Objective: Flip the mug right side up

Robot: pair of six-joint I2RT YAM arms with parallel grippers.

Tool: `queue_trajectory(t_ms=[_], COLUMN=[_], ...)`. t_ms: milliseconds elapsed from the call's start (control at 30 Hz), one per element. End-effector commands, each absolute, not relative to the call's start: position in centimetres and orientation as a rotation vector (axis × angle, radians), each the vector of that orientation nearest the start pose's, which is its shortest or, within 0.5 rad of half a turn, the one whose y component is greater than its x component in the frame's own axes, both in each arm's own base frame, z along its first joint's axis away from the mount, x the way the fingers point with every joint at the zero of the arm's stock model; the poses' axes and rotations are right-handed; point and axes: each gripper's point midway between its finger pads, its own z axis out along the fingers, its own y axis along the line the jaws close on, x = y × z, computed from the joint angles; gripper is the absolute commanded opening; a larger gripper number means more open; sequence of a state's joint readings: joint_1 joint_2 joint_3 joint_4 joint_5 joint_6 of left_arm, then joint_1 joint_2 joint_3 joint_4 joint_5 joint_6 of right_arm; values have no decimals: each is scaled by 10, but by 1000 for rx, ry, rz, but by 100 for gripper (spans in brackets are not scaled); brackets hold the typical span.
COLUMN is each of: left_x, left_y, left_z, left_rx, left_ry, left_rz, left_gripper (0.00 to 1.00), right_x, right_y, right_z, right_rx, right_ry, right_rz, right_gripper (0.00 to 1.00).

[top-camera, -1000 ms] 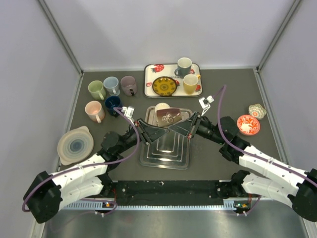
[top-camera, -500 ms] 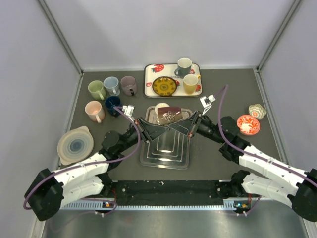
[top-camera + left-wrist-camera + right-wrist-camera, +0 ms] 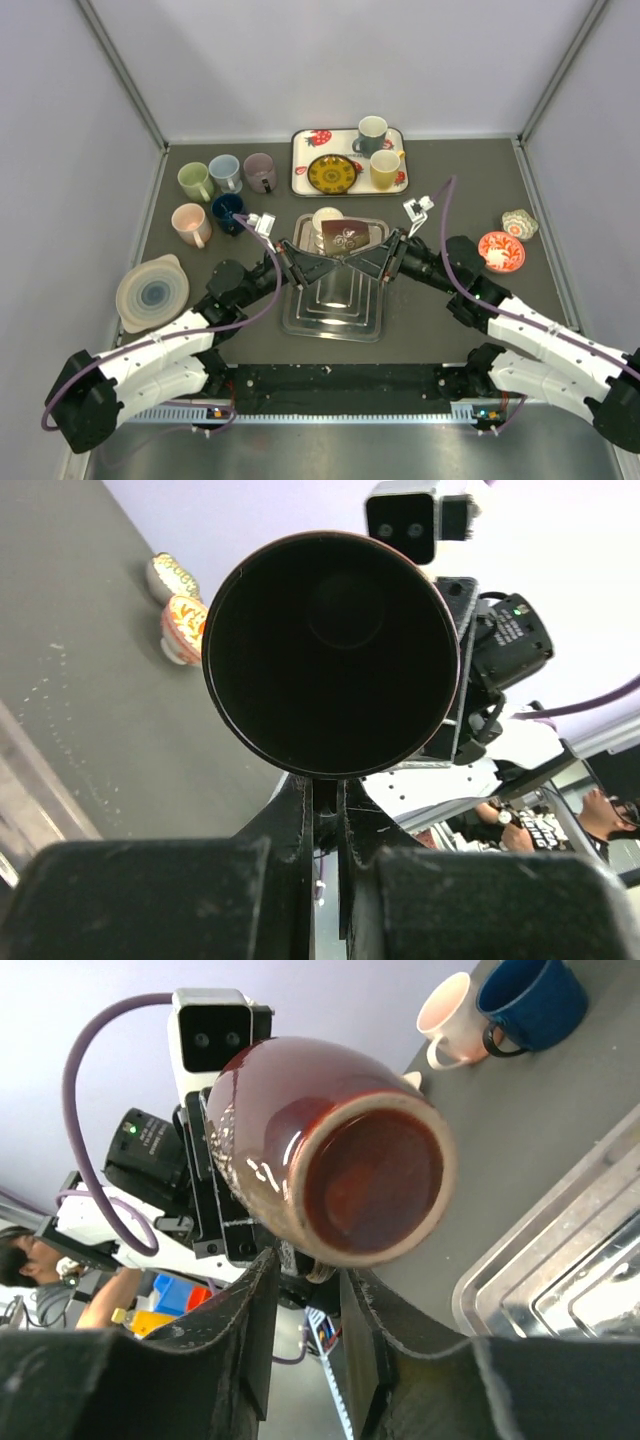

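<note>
Top view: the mug (image 3: 345,238), dark red with a pale pattern, is held in the air just above centre, lying on its side over the far end of the steel tray (image 3: 335,300). The left gripper (image 3: 325,262) and right gripper (image 3: 362,262) meet tip to tip directly below it in the picture. A white cup (image 3: 325,217) sits just beside the mug, at the tray's far end. Upper centre: a printed tray (image 3: 300,172). Upper left: a navy mug (image 3: 228,210) and a pink cup (image 3: 190,223) among other cups. Right: a red bowl (image 3: 501,251).

Left wrist view: the mug (image 3: 330,650) fills the centre, its dark mouth facing the camera. The left gripper (image 3: 325,792) lies at its lower rim, fingers drawn almost together on a thin part of the mug. The red bowl (image 3: 185,625) appears upper left.

Right wrist view: the mug (image 3: 340,1160) shows its glazed base, centre. The right gripper (image 3: 308,1272) stands at the lower edge, fingers a little apart; whether they clamp the mug cannot be told. The navy mug (image 3: 530,1000) and pink cup (image 3: 450,1005) are upper right, and the steel tray (image 3: 560,1250) lower right.
</note>
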State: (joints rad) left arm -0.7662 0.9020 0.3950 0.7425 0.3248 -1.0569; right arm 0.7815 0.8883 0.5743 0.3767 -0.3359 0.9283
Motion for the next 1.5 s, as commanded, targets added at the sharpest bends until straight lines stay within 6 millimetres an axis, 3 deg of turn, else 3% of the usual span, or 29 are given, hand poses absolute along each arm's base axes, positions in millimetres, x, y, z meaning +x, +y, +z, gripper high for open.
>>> queue_trajectory(t_ms=[0, 233, 267, 333, 367, 400, 567, 767, 800, 833, 900, 967, 1100, 1267, 1467], left_x=[181, 183, 187, 187, 191, 190, 199, 221, 226, 231, 240, 247, 269, 302, 343], left_y=[-284, -278, -277, -269, -264, -257, -228, -177, -170, -157, -152, -134, -135, -134, -134], left_z=[308, 305, 293, 302, 293, 302, 307, 299, 307, 293, 298, 284, 277, 246, 227], left_rx=[106, 88, 87, 101, 112, 112, 78, 28, 21, 28, 39, 18, 43, 11, 29], left_ry=[1495, 1502, 1552, 1542, 1575, 1548, 1505, 1621, 1641, 1709, 1771, 1865, 1978, 2131, 2228], left_rz=[-1629, -1587, -1530, -1473, -1398, -1370, -1185, -773, -712, -585, -477, -324, -246, -303, -228], left_gripper=[0, 0, 0, 0, 0, 0, 0, 0, 0, 0, 0, 0, 0, 0, 0], right_x=[168, 167, 167, 167, 166, 166, 163, 159, 161, 161, 164, 163, 164, 162, 160], right_y=[297, 295, 294, 291, 288, 285, 275, 260, 257, 253, 248, 244, 238, 231, 225], right_z=[312, 314, 313, 308, 311, 304, 291, 275, 273, 270, 267, 264, 259, 256, 250], right_rx=[-256, -275, -280, -296, -302, -303, -298, -292, -290, -284, -277, -278, -285, -293, -301], right_ry=[1683, 1695, 1701, 1739, 1732, 1758, 1783, 1858, 1865, 1889, 1900, 1921, 1944, 1956, 1970], right_rz=[1558, 1532, 1522, 1477, 1465, 1434, 1385, 1291, 1261, 1235, 1191, 1163, 1110, 1077, 1044], right_gripper=[33, 38, 38, 40, 40, 40, 41, 41, 41, 41, 41, 40, 40, 40, 40])
